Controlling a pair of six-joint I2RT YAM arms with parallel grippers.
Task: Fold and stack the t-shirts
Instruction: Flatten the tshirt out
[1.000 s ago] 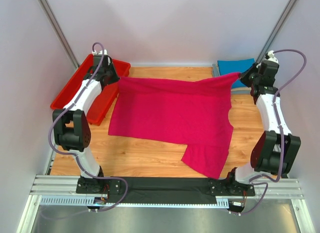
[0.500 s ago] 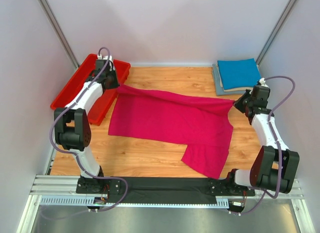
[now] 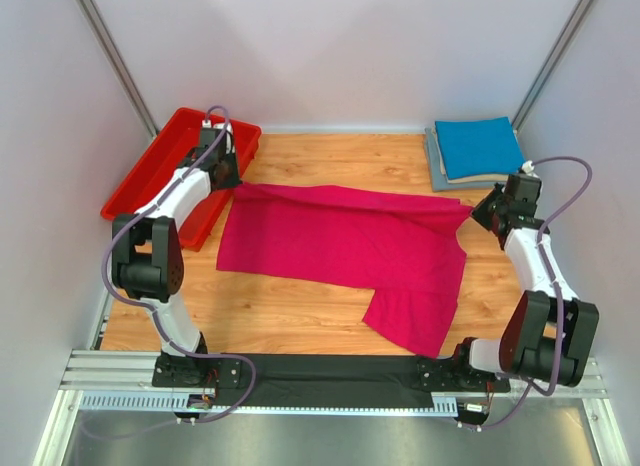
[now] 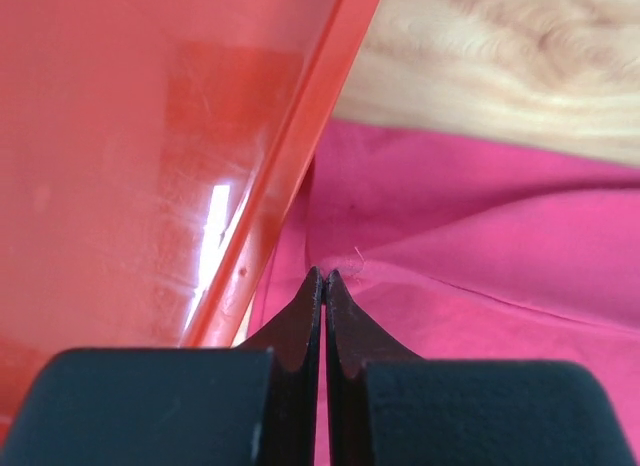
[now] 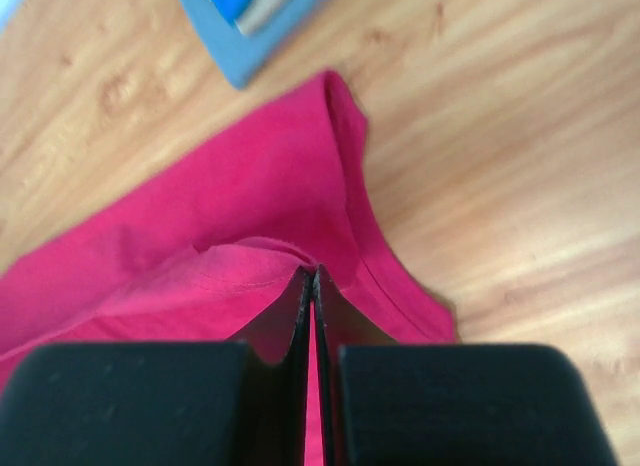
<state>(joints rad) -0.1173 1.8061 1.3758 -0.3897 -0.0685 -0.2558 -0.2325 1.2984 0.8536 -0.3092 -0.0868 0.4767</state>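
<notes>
Cloth fills the middle of the overhead view: the magenta shirt (image 3: 340,241) lies spread on the table (image 3: 340,156) just beside the red bin (image 3: 145,171), its far edge drawn up toward both arms. The left gripper (image 3: 237,184) has the corner that touches the bin's long wall, and the right gripper (image 3: 474,208) has the opposite corner, well apart from the bin. We judge that both far corners are pinched together so the far half can be carried over the near half in one even fold, since a shared pull leaves the edge straight. The blue shirt (image 3: 478,146) rests folded on the grey shirt (image 3: 436,161) at the far corner across from the bin, likely set there as the start of the stack.

In the left wrist view, the fingers are pressed together with a thin pleat of magenta caught at their tips, beside the bin's wall, well above the table. We think a snag on that rim is the risk here.

In the right wrist view, the jaws are likewise clamped on the hem, and the cloth tents up to meet them. The folded blue and grey pile shows beyond, on the side away from the bin
</notes>
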